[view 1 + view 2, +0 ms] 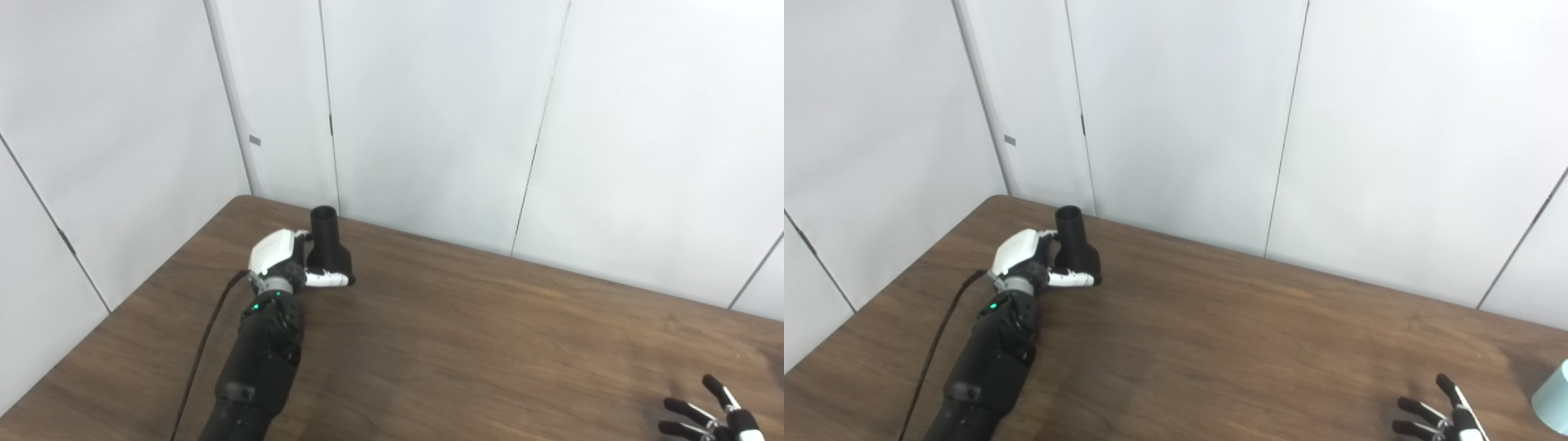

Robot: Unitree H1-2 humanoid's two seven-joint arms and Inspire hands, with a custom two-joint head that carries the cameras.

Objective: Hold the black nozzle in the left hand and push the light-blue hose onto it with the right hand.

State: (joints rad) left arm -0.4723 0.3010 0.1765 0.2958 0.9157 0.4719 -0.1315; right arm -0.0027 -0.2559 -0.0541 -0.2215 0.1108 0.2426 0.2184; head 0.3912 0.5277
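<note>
Left eye view: left hand [288, 260], white shell over black forearm, is open around a black nozzle [327, 245]; fingers behind it, thumb across the flared base. Nozzle upright, matte black, narrow round neck on top with open mouth, widening to a bell-shaped bottom. It sits toward the far left corner of the tabletop [490, 331], dark brown wood grain; whether the base touches the wood, cannot tell. Black cable [202, 349] trails along the forearm. Right hand [713, 416] low at the bottom right corner, black fingers spread apart, holding nothing. No readable writing anywhere; small grey tag on the white wall panels [429, 110], illegible.

Right eye view: same open hand at the nozzle. Right hand's fingers splayed, empty. Just right of it, at the picture's edge, the rounded end of the light-blue hose [1554, 398], smooth pale cylinder, mostly cut off, apart from the fingers
</note>
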